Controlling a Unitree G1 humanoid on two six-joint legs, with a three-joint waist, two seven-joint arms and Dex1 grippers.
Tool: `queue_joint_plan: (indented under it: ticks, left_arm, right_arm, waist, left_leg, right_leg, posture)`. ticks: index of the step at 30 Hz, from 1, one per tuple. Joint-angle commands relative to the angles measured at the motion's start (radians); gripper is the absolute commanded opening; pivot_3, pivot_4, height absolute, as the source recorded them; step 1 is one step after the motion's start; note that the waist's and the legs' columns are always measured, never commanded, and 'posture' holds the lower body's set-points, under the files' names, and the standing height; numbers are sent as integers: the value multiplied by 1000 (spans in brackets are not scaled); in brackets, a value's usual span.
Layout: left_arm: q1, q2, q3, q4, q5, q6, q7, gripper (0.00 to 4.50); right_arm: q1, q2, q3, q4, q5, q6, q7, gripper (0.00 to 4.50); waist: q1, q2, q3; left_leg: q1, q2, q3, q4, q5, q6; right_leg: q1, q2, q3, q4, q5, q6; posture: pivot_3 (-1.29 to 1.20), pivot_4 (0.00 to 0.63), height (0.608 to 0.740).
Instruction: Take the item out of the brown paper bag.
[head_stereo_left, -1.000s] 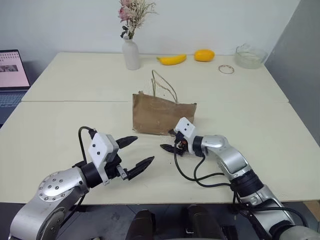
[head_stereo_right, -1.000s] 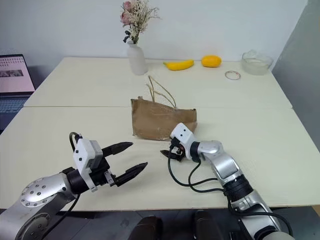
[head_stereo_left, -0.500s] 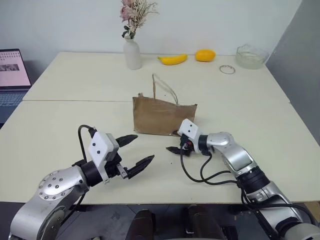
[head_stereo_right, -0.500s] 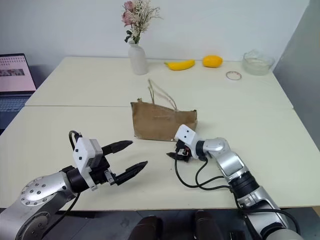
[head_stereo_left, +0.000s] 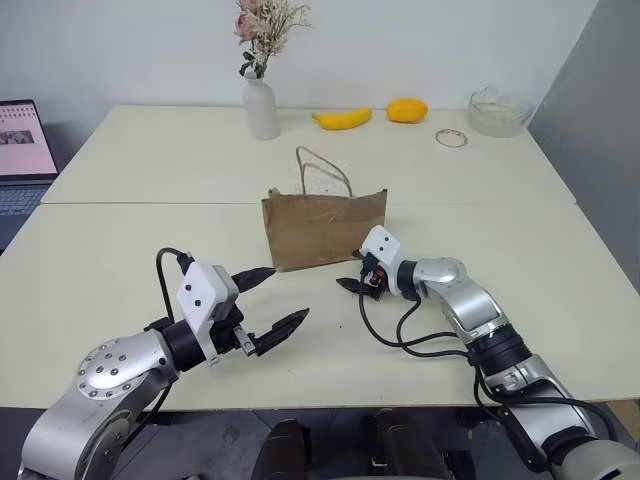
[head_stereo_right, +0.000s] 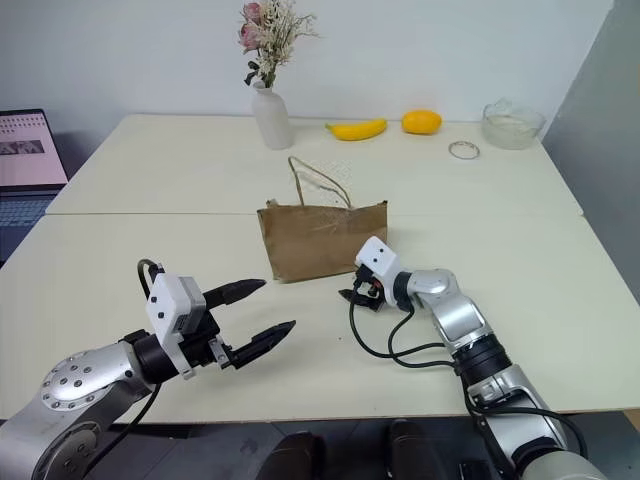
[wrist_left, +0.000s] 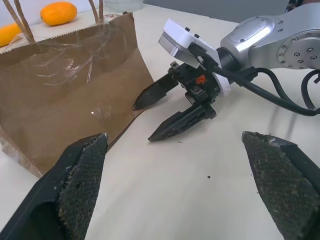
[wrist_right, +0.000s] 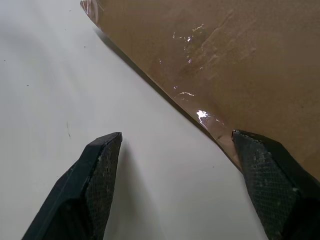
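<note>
Nearest you, your left claw (head_stereo_left: 271, 303) hangs spread wide and empty above the pale, matte bench (head_stereo_left: 120, 250), well short of the work. Your right claw (wrist_left: 167, 108) sits low at the bag's near lower corner, its two tapered black fingers parted and gripping nothing; one rough-textured pad (wrist_right: 272, 170) lies against or just beside the paper's bottom edge. The brown paper bag (head_stereo_left: 322, 228) stands upright, thin crinkled kraft with glossy creases and looped tan string handles (head_stereo_left: 322, 172) rising from its mouth. The item is hidden, presumably inside the bag. Risks, in my judgement: the bag is light and unbraced, so a push at its base from your right claw could slide or topple it; closing there would pinch paper only and may tear it; the handles could snag a finger on entry. Far back stand a white vase (head_stereo_left: 262, 108), a smooth banana (head_stereo_left: 342, 119), an orange fruit (head_stereo_left: 407, 110) and a glass bowl (head_stereo_left: 499, 112).
</note>
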Motion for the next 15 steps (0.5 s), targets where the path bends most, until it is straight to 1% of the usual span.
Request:
queue_joint_plan:
  ticks: [1,4,7,11,15]
  left_arm:
    - [-14,-4,2,-10,8,-23,4,4500]
    - [-16,-6,2,-5,9,-26,3,4500]
    - [-22,-9,0,5,14,-30,2,4500]
    - [-41,-10,4,20,18,-34,2,4500]
    - [-35,-7,16,23,18,-36,0,4500]
  right_arm:
    - [23,-29,-24,-147,43,28,58,3688]
    - [58,-25,-12,-238,86,86,86,3688]
    - [62,18,3,-269,96,129,59,3688]
    - [32,107,9,-204,59,111,-26,3688]
    - [17,143,11,-161,37,97,-58,3688]
  waist:
    - [0,0,0]
    - [0,0,0]
    - [-1,0,0]
    - [-2,0,0]
    - [-2,0,0]
  left_leg:
    - [0,0,0,0,0,0]
    - [0,0,-1,0,0,0]
    - [0,0,-1,0,0,0]
    - [0,1,-1,0,0,0]
    - [0,0,0,0,0,0]
  right_leg:
    - [0,0,0,0,0,0]
    - [0,0,-1,-1,0,0]
    - [0,0,0,0,0,0]
    - [0,0,-1,0,0,0]
    - [0,0,0,0,0,0]
  posture:
    - [0,150,740]
    - [0,150,740]
    - [0,150,740]
    - [0,150,740]
    - [0,150,740]
